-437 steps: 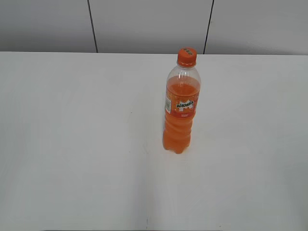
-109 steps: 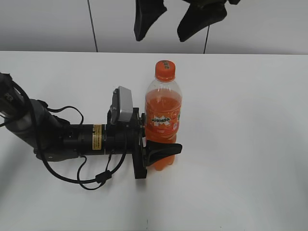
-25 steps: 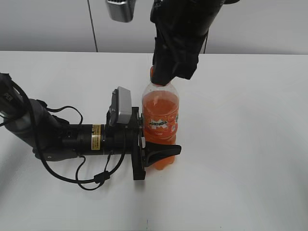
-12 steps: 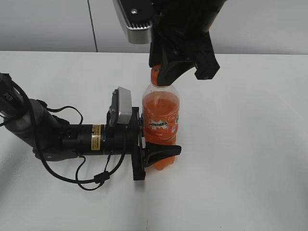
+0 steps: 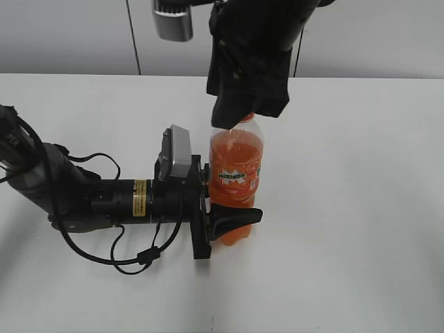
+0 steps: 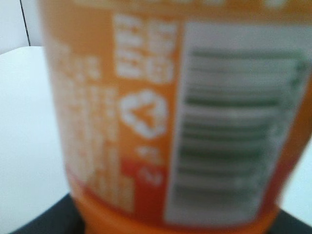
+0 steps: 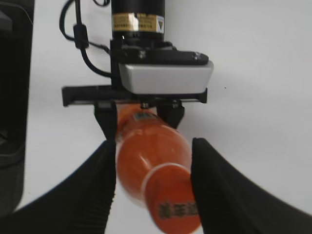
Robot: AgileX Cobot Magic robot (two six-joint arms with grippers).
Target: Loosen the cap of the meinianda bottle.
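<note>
Left gripper clamps bottle low on tabletop. Right gripper straddles cap; grip on it unclear.

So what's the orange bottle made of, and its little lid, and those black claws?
The meinianda bottle looks like clear, shiny plastic: the orange drink shows through, and a glossy printed label wraps it. The cap seems to be smooth orange plastic with dark print on top. The right gripper fingers look like matte black plastic or rubber; it's hard to tell which. The left gripper looks like the same black stuff.
</note>
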